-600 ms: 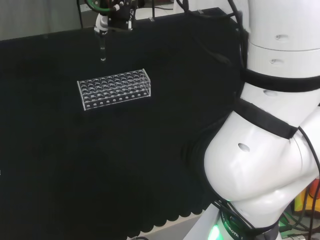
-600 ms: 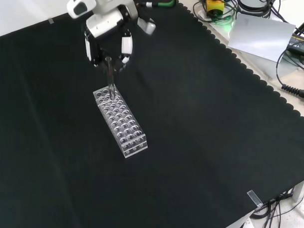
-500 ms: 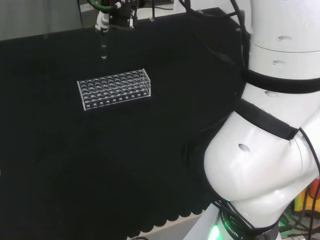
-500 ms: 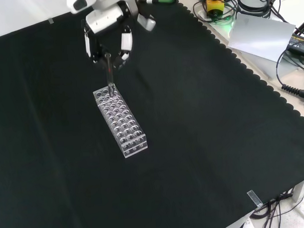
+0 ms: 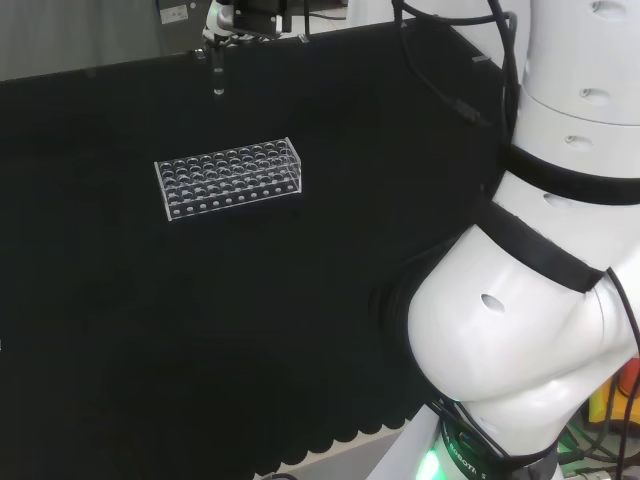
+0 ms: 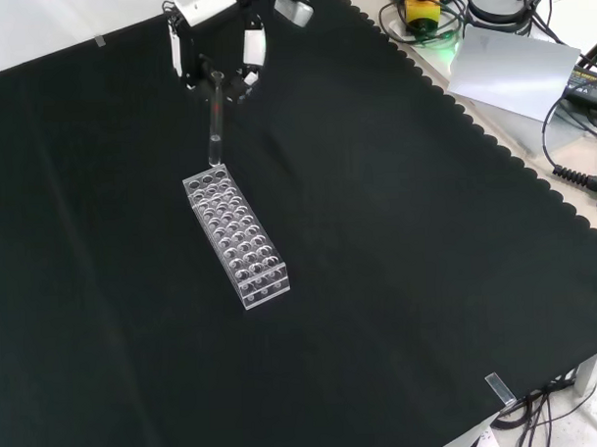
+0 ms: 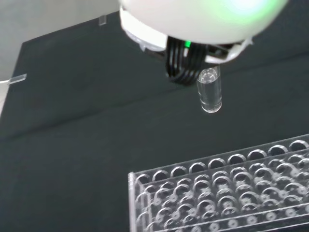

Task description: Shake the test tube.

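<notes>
Black cloth [image 6: 399,279] covers the bench; the arm's white links [image 5: 540,300] bulk at the right of the head view. On the cloth the clear test tube rack [image 6: 236,235] lies flat, its rows of wells empty as far as the views tell, and it sits where it sat a moment ago. The hand [image 6: 213,30] is now higher and farther from the rack than half a second back, up near the top edge of the front view and at the far edge of the cloth in the head view. Its fingers [image 6: 254,47] are curled in around the top of the test tube [image 6: 215,120], pinching it. The tube hangs about upright, its rounded bottom clear of the rack's far end and well above the wells, where earlier it hung a little lower. The wrist view shows the tube's bottom in open air over the cloth, with the rack below. Judgement: the lift is done or nearly so, and there is room to shake without striking the rack. Contents of the tube cannot be told.
</notes>
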### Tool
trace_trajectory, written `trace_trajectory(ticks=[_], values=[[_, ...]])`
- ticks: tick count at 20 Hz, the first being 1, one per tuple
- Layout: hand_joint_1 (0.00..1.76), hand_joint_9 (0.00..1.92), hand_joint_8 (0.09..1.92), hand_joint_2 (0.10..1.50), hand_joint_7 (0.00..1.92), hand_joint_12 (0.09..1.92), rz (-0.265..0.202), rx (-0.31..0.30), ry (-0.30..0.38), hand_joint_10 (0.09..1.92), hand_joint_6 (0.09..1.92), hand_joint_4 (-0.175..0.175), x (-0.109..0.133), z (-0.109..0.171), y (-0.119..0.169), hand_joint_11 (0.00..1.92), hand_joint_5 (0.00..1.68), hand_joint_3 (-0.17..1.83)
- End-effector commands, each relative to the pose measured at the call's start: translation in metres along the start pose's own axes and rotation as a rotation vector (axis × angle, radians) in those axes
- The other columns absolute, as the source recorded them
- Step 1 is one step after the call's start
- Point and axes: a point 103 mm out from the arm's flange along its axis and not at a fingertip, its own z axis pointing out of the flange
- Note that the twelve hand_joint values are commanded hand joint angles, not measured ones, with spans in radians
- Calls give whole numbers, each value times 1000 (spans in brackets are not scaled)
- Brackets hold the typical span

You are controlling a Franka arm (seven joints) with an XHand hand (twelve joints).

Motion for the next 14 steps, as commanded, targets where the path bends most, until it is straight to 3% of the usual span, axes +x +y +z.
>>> trace_trajectory(ticks=[1, 4, 7, 11, 14], values=[[1438, 1332, 673, 551, 1355, 870, -76, 32, 32, 625, 630, -175, 37, 9, -11, 1245, 1295, 779], [1438, 1331, 673, 551, 1356, 870, -107, 39, 29, 626, 631, -175, 45, 8, -14, 1246, 1295, 780], [1438, 1330, 673, 551, 1357, 870, -92, 32, 22, 626, 631, -175, 38, 4, -16, 1246, 1295, 780], [1438, 1329, 673, 551, 1357, 870, -22, 11, 8, 627, 632, -175, 1, 0, -19, 1246, 1294, 780], [1438, 1329, 673, 551, 1357, 870, 63, -13, -11, 627, 632, -175, -38, -9, -20, 1246, 1294, 780]])
